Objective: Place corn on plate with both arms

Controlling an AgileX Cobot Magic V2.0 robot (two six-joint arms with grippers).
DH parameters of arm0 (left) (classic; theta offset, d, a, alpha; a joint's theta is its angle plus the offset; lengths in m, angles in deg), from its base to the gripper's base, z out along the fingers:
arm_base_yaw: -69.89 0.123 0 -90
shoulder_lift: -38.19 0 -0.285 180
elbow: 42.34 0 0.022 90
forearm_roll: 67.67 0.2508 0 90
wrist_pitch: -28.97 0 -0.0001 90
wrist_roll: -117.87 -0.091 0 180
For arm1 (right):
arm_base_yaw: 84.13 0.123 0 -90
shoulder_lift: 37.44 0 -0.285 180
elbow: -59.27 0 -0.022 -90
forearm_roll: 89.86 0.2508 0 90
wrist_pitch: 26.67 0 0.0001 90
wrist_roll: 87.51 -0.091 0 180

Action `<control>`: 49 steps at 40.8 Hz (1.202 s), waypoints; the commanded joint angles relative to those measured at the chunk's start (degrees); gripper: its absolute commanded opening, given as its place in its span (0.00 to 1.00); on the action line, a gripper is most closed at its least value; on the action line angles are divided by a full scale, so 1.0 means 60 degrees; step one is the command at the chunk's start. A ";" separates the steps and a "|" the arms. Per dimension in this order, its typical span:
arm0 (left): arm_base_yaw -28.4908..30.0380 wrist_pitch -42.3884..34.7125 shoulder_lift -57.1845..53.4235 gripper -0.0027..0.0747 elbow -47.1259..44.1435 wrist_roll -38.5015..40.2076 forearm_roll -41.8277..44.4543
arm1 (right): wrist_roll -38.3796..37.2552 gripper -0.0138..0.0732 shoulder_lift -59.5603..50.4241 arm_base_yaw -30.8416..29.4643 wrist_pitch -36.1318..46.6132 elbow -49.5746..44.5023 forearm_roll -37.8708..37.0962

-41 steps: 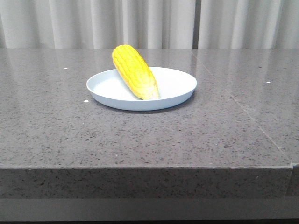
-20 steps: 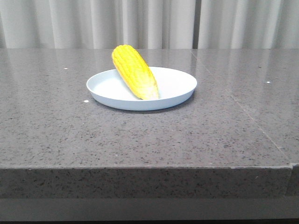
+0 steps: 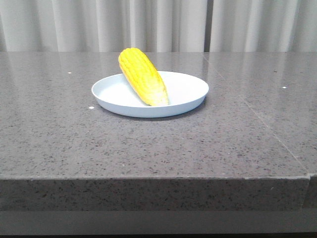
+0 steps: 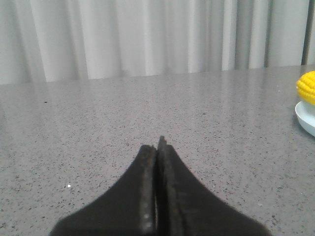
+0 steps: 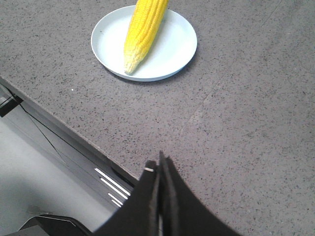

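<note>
The yellow corn (image 3: 142,76) lies on the pale bluish-white plate (image 3: 188,91) in the middle of the table, its whitish tip toward the front, its thick end resting over the plate's far left rim. The right wrist view shows the corn (image 5: 143,31) on the plate (image 5: 172,49) too. The left wrist view shows only the cob's end (image 4: 306,87) and a bit of the plate's rim (image 4: 305,117). My left gripper (image 4: 157,147) is shut and empty, high over the table, away from the plate. My right gripper (image 5: 158,164) is shut and empty above the table's front edge. Neither arm shows in the front view.
The grey speckled stone table (image 3: 148,144) has a seam running along its right side (image 3: 267,126). White curtains (image 3: 158,25) hang behind it. The table's front edge (image 5: 64,130) and the floor below show in the right wrist view.
</note>
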 commanded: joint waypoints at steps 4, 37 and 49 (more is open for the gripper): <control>0.0017 -0.0560 -0.0171 0.01 -0.0232 0.0019 -0.0079 | 0.0001 0.06 0.0037 -0.0017 0.0674 0.0218 -0.0065; 0.0017 -0.0560 -0.0171 0.01 -0.0232 -0.0940 -0.0934 | 0.0001 0.06 0.0037 -0.0017 0.0674 0.0218 -0.0065; 0.0017 -0.0560 -0.0171 0.01 -0.0232 -0.0940 -0.0934 | 0.0001 0.06 0.0037 -0.0017 0.0674 0.0218 -0.0065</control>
